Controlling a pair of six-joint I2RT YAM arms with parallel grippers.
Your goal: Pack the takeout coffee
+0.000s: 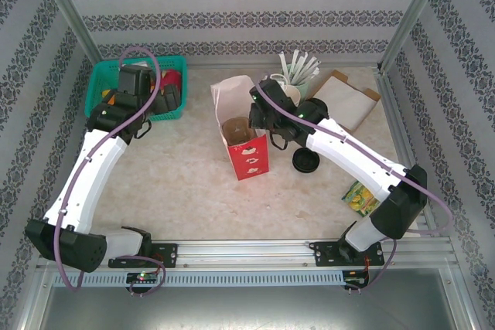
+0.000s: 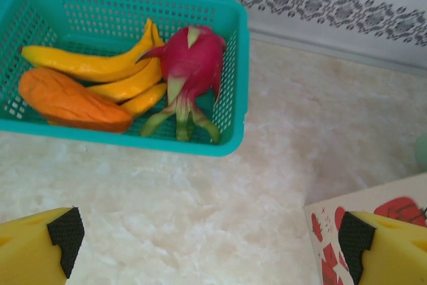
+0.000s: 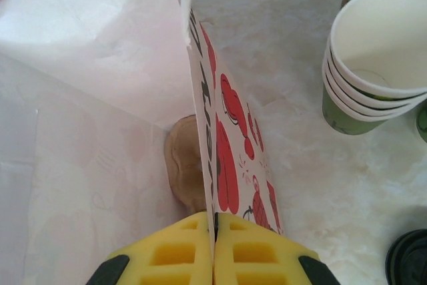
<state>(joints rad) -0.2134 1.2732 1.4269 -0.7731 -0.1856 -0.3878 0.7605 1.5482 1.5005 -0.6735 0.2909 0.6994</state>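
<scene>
Paper bag (image 1: 249, 158) upright, wall pinched by right jaws, left jaws spread wide

We see a smooth, marble-patterned surface (image 2: 200, 211) with a faint sheen. The basket (image 2: 240, 65) is teal plastic mesh. The bag (image 3: 233, 145) is thin matt paper, and so are the stacked cups (image 3: 347, 108) at its two o'clock. The fingers (image 3: 173, 251) look like yellow moulded plastic.
</scene>
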